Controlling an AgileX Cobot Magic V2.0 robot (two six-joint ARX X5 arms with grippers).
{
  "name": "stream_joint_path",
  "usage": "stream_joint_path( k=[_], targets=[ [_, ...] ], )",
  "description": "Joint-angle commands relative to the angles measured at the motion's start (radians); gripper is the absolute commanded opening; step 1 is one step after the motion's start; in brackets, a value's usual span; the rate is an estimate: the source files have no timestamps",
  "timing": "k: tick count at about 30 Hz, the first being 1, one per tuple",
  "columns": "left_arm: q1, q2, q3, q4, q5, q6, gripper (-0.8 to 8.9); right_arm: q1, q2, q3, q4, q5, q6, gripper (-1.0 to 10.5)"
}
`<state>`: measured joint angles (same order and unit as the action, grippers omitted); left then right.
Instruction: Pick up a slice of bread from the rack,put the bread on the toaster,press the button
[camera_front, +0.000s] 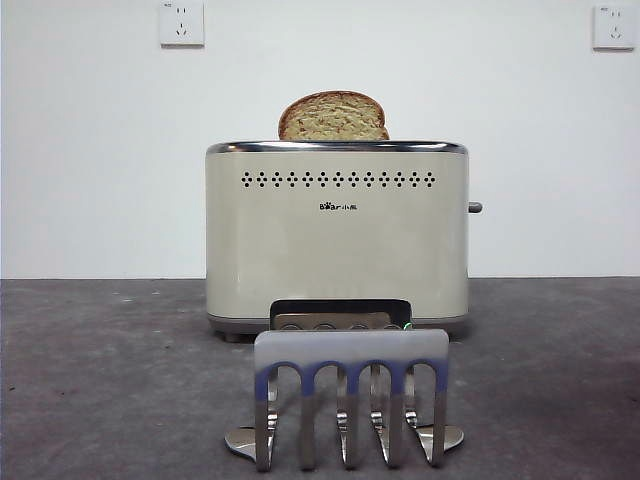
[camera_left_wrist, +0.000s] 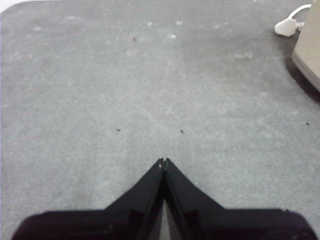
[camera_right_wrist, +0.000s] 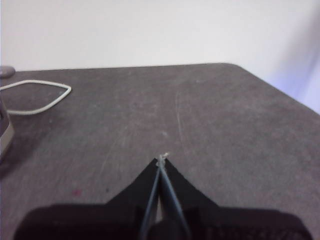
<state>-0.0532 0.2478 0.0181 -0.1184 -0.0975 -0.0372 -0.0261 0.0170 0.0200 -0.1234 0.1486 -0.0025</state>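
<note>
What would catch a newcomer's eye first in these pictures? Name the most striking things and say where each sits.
First the cream toaster, standing mid-table against the white wall, with the slice of bread poking up from its top. Next the shiny rack, nearest the front camera and just before the toaster, its slots bare. Both hands wait apart over bare table, the left hand and the right hand, each with jaws shut.
</note>
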Motion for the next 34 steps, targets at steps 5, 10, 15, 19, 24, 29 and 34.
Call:
stream_joint_path(
  k=[5,10,15,19,24,29,34],
  targets=[
    [0.003,0.024,-0.01,0.007,0.0,-0.005,-0.03,0.008,-0.01,-0.006,-0.053,-0.003,-0.002,0.0],
    [0.003,0.034,-0.01,0.012,0.0,-0.005,-0.03,0.008,-0.01,-0.006,-0.053,-0.003,-0.002,0.0],
    [0.003,0.034,-0.01,0.012,0.0,-0.005,-0.03,0.007,-0.008,-0.005,-0.058,-0.003,-0.002,0.0],
    [0.003,0.034,-0.01,0.012,0.0,-0.005,-0.03,0.007,-0.008,-0.005,-0.058,-0.003,-0.002,0.0],
    [0.003,0.034,-0.01,0.012,0.0,-0.005,-0.03,0.007,-0.008,-0.005,-0.058,-0.003,-0.002,0.0],
    [0.003,0.034,-0.01,0.012,0.0,-0.005,-0.03,0.007,-0.008,-0.005,-0.058,-0.003,-0.002,0.0],
    [0.003,0.034,-0.01,0.012,0.0,-0.005,-0.03,0.007,-0.008,-0.005,-0.058,-0.003,-0.002,0.0]
  ],
)
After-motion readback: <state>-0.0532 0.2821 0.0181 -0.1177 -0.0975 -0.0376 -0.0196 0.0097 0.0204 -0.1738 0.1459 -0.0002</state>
